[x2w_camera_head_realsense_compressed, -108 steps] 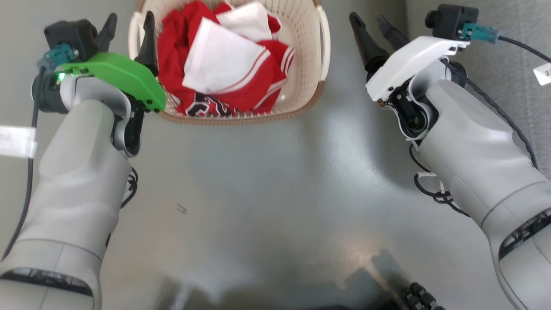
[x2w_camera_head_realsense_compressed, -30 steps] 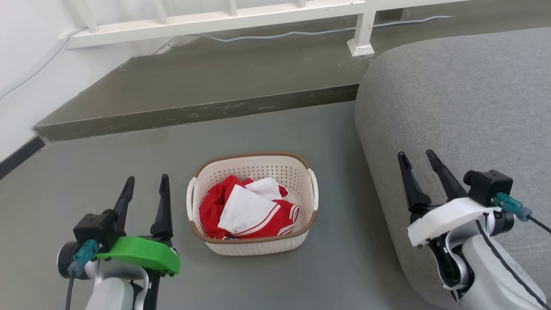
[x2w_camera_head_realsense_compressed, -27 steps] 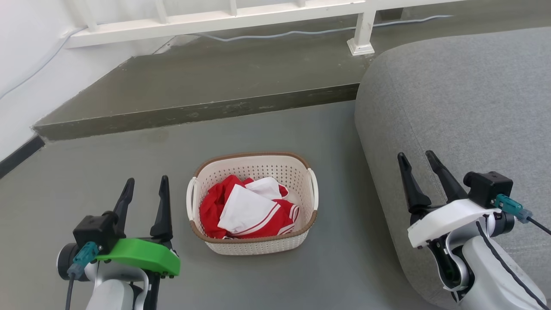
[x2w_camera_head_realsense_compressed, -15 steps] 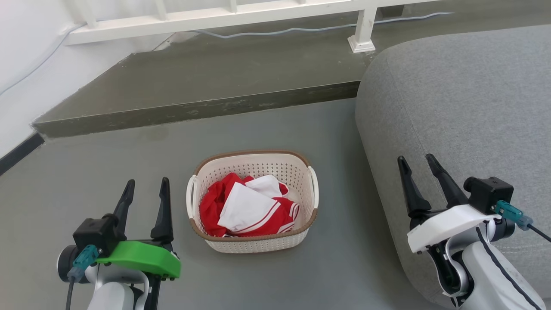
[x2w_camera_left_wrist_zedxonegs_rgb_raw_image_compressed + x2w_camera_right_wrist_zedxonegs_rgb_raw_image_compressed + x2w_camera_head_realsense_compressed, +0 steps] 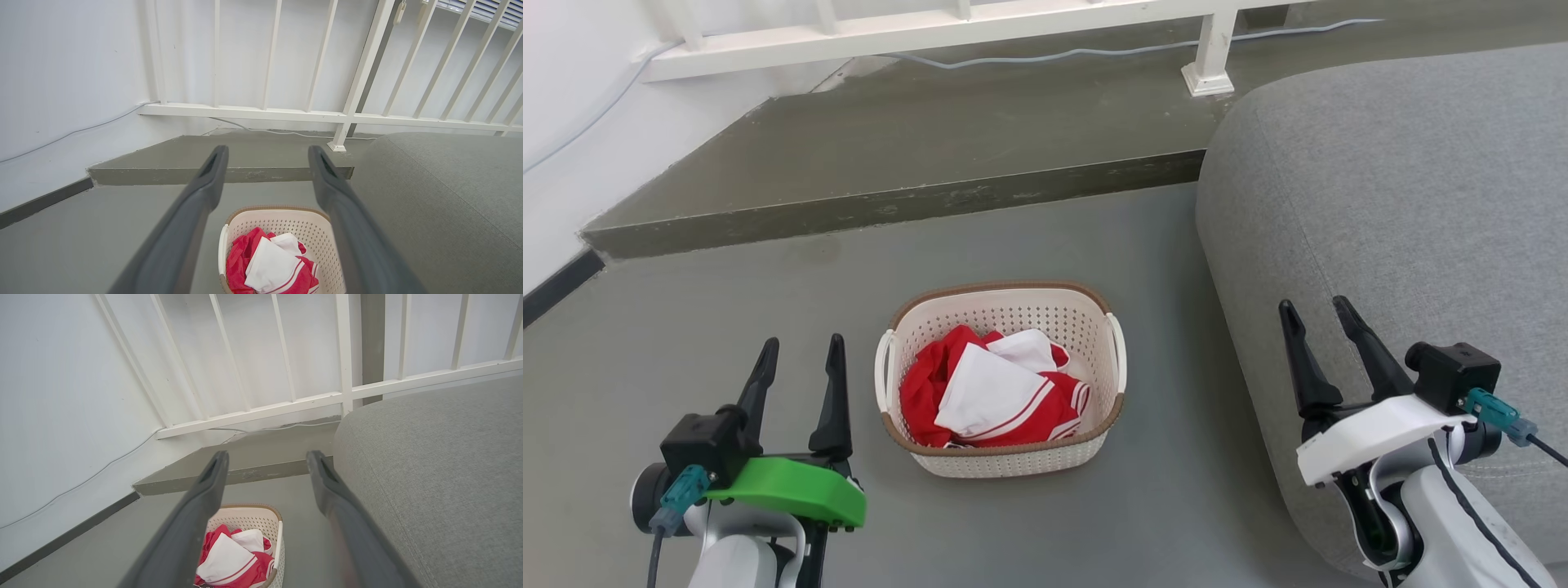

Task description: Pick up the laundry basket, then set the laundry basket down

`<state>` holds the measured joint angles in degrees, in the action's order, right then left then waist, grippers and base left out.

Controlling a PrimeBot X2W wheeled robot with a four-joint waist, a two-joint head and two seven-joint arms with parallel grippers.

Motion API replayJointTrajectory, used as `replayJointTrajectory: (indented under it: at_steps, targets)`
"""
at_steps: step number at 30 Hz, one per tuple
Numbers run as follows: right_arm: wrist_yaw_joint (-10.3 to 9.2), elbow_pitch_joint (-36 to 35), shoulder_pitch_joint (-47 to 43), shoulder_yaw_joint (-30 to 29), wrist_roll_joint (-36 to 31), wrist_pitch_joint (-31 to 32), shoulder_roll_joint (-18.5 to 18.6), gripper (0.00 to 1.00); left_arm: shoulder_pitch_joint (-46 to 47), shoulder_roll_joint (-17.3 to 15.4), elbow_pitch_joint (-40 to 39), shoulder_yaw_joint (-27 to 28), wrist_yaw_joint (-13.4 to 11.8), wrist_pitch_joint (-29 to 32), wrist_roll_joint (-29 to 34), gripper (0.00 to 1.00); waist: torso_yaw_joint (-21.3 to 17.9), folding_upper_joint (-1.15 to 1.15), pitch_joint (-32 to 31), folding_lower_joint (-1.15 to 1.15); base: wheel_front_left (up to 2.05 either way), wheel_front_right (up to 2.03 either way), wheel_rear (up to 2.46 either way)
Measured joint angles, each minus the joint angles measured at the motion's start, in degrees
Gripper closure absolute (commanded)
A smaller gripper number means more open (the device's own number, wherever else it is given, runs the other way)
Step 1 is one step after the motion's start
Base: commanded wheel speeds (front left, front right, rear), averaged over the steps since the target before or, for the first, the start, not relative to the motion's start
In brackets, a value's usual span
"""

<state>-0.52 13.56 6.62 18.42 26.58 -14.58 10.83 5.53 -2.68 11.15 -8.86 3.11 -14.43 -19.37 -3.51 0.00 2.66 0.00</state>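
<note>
Nearest, the left end effector (image 5: pixel 802 343) and the right end effector (image 5: pixel 1313 305) hang with fingers spread wide, holding nothing. Between them, closer to the left one and touching neither, the laundry basket (image 5: pixel 1005 462) stands upright on the grey floor (image 5: pixel 686 327), with red and white clothes (image 5: pixel 992 396) inside. A grey sofa (image 5: pixel 1380 204) lies near its right side. Beyond are a raised step (image 5: pixel 890 204) and a white railing (image 5: pixel 931 33).
</note>
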Motion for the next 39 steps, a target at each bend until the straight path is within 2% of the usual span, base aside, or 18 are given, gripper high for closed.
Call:
replayJointTrajectory:
  at_steps: [23, 24, 32, 39]
  targets:
    - [1.18, -0.4, -0.8, -1.6, -1.9, 0.0, -0.8, 0.00, -0.7, 0.1, 0.0, 0.2, 0.9, 0.0, 0.1, 0.00, -0.2, 0.00, 0.0, 0.00, 0.00, 0.00, 0.00]
    - [1.19, -0.4, -0.9, -1.7, -2.0, 0.0, -0.8, 1.00, -0.7, 0.1, 0.1, 0.1, 1.0, 0.0, 0.0, 1.00, -0.2, 0.00, 0.0, 0.00, 0.00, 0.00, 0.00]
    - [1.16, 2.2, -3.9, -1.2, -1.6, 0.1, -2.2, 1.00, -2.4, 0.6, 3.2, -0.4, 0.9, 0.3, -0.3, 1.00, -0.2, 0.00, -0.1, 0.00, 0.00, 0.00, 0.00]
    - [1.47, 2.1, -3.9, -2.6, 2.6, 1.0, -2.4, 1.00, -2.4, 0.6, 3.3, 0.5, 0.9, 1.6, -4.7, 1.00, 0.1, 0.00, -0.3, 0.00, 0.00, 0.00, 0.00]
